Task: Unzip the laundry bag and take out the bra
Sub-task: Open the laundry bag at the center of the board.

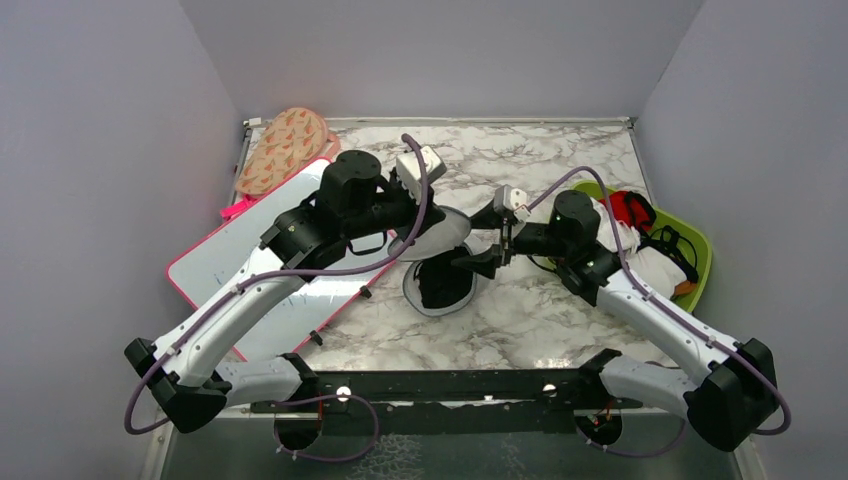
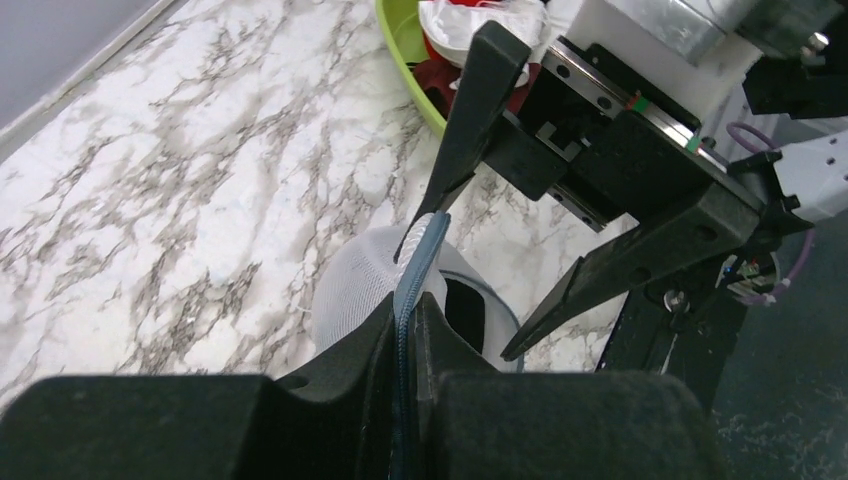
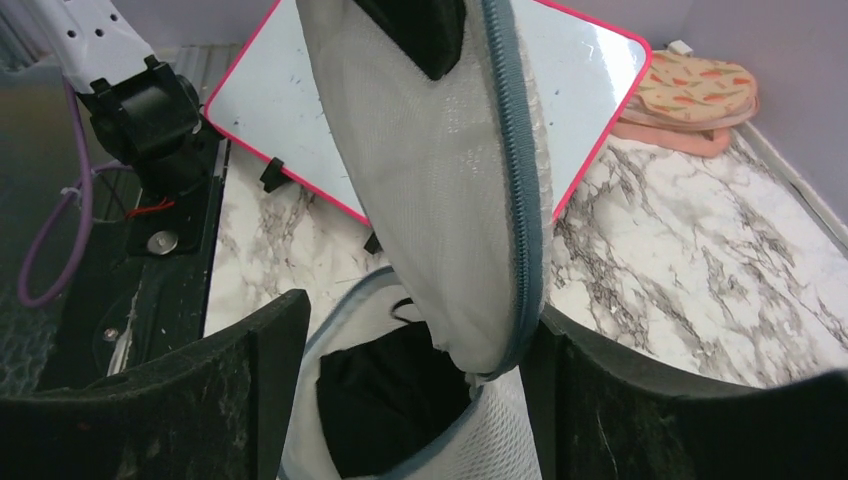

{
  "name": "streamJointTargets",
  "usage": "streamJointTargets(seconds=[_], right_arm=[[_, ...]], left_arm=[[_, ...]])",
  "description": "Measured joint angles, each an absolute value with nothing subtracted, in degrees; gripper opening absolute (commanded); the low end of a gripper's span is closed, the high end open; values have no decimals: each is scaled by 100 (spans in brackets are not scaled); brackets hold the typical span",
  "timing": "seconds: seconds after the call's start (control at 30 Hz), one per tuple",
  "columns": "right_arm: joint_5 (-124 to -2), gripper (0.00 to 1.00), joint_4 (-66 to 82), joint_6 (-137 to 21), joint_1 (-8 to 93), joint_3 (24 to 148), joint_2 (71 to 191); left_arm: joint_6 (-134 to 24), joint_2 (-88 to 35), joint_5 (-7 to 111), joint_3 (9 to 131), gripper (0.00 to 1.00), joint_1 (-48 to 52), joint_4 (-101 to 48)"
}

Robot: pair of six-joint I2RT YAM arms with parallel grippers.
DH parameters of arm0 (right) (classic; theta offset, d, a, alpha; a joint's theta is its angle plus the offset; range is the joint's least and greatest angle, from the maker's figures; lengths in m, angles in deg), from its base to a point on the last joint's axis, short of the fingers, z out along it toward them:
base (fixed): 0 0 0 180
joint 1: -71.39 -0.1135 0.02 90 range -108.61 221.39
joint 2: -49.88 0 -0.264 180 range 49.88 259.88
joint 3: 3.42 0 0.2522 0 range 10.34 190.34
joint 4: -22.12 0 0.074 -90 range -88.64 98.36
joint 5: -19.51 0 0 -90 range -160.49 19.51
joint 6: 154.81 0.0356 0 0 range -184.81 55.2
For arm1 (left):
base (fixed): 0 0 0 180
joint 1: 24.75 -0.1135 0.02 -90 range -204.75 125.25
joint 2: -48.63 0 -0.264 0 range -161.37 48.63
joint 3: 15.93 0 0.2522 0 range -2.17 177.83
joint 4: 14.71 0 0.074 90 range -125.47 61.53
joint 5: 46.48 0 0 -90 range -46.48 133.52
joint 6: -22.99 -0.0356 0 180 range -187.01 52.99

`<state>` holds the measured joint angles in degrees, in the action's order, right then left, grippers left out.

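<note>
Your left gripper (image 2: pixel 410 302) was pressed shut on the grey zipper edge (image 2: pixel 418 250) of the laundry bag (image 1: pixel 412 290), holding its mesh lid flap (image 3: pixel 420 180) raised. Your right gripper (image 3: pixel 410 335) stood spread, one finger on either side of that flap, not clamping it. The bag sat unzipped at mid-table (image 1: pixel 540 310), the black bra (image 3: pixel 385 395) lying inside. A lime-green tray (image 1: pixel 702 250) stood to its right and a whiteboard (image 1: pixel 230 265) to its left.
</note>
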<state>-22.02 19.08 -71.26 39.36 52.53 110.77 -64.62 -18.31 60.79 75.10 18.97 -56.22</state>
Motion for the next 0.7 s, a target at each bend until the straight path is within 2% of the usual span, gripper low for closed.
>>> streamJointTargets(seconds=[0.13, 0.5, 0.63, 0.7], right_arm=[[-2180, 70, 1689, -7317, 3853, 5474, 11214], [-2259, 41, 1700, -6499, 3853, 5651, 11689], [-2556, 15, 2052, -5946, 3851, 5461, 11682], [-2585, 2, 2262, -5644, 3851, 5334, 11689]], left_arm=[[-6390, -2032, 5454, 8000, 0, 2138, -6105], [-6501, -2528, 4711, 8441, 0, 2391, -6610], [-6519, -2543, 4683, 8437, 0, 2405, -6625], [-6519, -2543, 4683, 8424, 4, 2405, -6627]])
